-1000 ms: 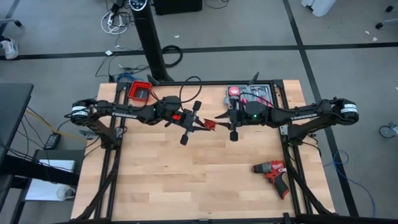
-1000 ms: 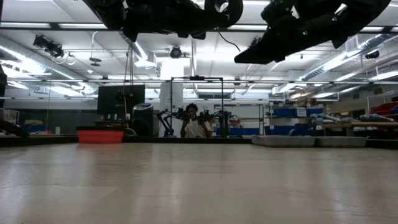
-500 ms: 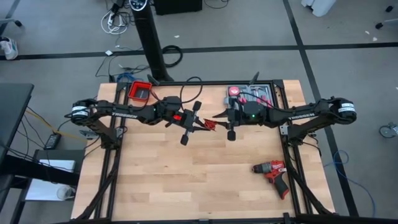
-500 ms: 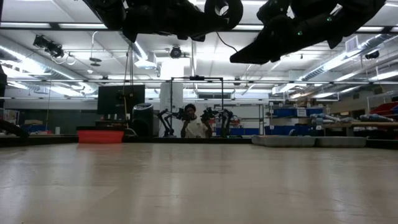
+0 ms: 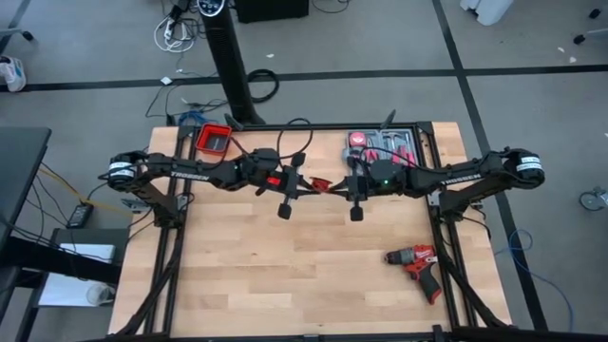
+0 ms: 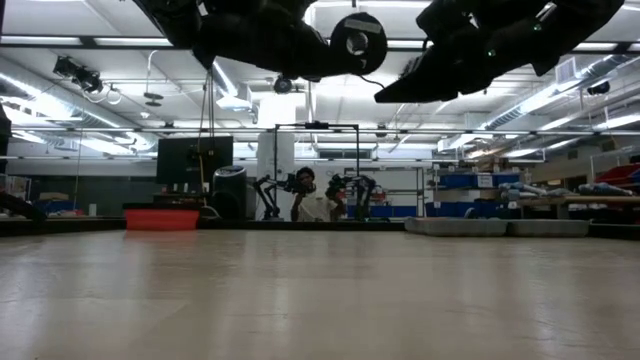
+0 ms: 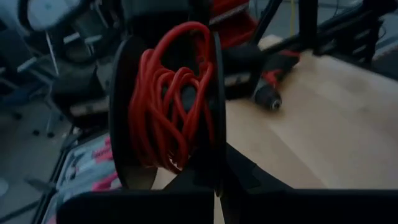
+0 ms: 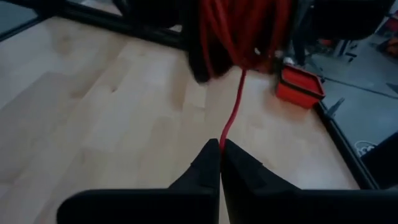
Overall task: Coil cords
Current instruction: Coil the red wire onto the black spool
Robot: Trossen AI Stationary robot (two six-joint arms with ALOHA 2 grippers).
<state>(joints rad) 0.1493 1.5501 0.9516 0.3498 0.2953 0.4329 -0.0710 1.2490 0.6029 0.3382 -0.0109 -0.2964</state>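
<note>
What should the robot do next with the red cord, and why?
Probably the right gripper should carry its pinched strand of the red cord around the bundle that the left gripper holds shut. One loose strand stretches from the bundle to the right fingers, above the table, so it likely needs winding on.

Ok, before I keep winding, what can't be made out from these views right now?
- Red cord: right wrist view, its run into the right end effector ends at the shut fingers; any tail beyond is hidden.
- Coil: left wrist view, the coil and its spool hide its far side.
- Low view: only the arms' undersides and the spool's black disc show; the cord itself can't be made out.
- High view: cord bundle too small to count turns.
</note>
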